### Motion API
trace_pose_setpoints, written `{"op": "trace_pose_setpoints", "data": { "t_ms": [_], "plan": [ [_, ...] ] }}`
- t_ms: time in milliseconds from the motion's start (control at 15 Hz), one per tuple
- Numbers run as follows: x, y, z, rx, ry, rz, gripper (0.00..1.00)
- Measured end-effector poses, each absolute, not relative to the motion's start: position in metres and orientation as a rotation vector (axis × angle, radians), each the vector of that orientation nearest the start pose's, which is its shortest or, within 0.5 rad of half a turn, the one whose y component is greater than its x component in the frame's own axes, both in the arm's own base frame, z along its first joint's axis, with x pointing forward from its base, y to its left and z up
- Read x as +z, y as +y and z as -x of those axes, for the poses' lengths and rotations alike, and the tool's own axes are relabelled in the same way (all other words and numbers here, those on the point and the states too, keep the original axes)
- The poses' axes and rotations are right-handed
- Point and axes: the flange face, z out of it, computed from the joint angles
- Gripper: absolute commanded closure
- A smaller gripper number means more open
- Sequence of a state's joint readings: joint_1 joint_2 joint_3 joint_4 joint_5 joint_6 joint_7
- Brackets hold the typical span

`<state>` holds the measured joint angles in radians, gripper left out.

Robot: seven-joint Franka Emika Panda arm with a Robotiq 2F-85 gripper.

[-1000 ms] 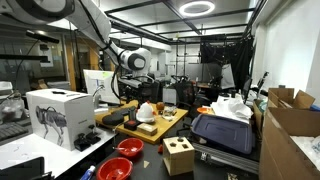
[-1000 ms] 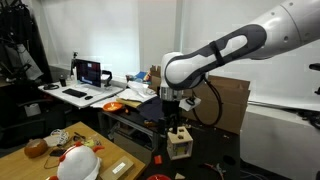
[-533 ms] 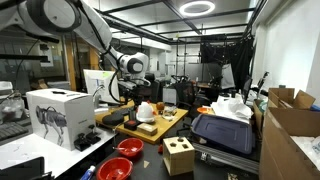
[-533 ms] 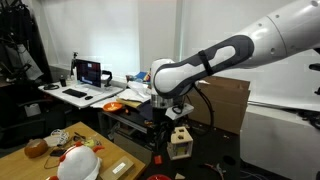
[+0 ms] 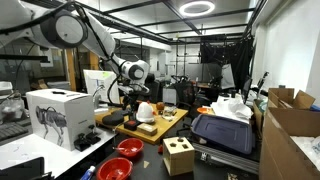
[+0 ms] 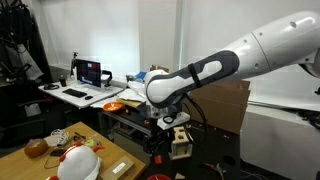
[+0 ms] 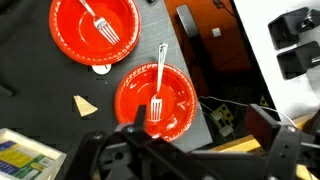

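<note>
Arm [image 6: 205, 72]: white, reaching down beside a wooden box [image 6: 180, 143].

Dark mat [image 7: 40, 100]: carries both bowls and runs up against a brown panel [image 7: 215, 50].

Gripper [image 7: 185, 145]: jaws spread wide with nothing between them, hanging above the nearer red bowl.

Nearer red bowl [image 7: 135, 100]: on the mat right under your gripper, apart from the farther red bowl [image 7: 75, 35] and close to the brown panel. It looks light, so an off-centre touch would likely skate it away.

Fork [image 7: 159, 82]: lies in the nearer bowl with its handle out over the rim. If you press that handle, you may lever the fork out or tip the bowl. Thin metal could also slip from the pads.

Second fork [image 7: 98, 20]: lies in the farther bowl.

Tan scrap [image 7: 85, 103]: lies loose on the mat between the bowls and the wooden box, where a low sweep could drag it.
</note>
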<state>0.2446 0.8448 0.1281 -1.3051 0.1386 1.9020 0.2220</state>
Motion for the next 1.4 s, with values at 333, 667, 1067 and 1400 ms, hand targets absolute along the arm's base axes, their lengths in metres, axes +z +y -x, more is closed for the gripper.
{"op": "trace_pose_setpoints", "data": {
  "t_ms": [333,667,1067,1400],
  "plan": [
    [0.196,0.251,-0.689,0.510,0.083,2.967,0.00],
    [0.182,0.249,-0.711,0.510,0.198,2.964,0.00],
    [0.166,0.245,-0.726,0.504,0.257,2.963,0.00],
    [0.162,0.206,-0.733,0.538,0.180,3.014,0.00]
  ]
}}
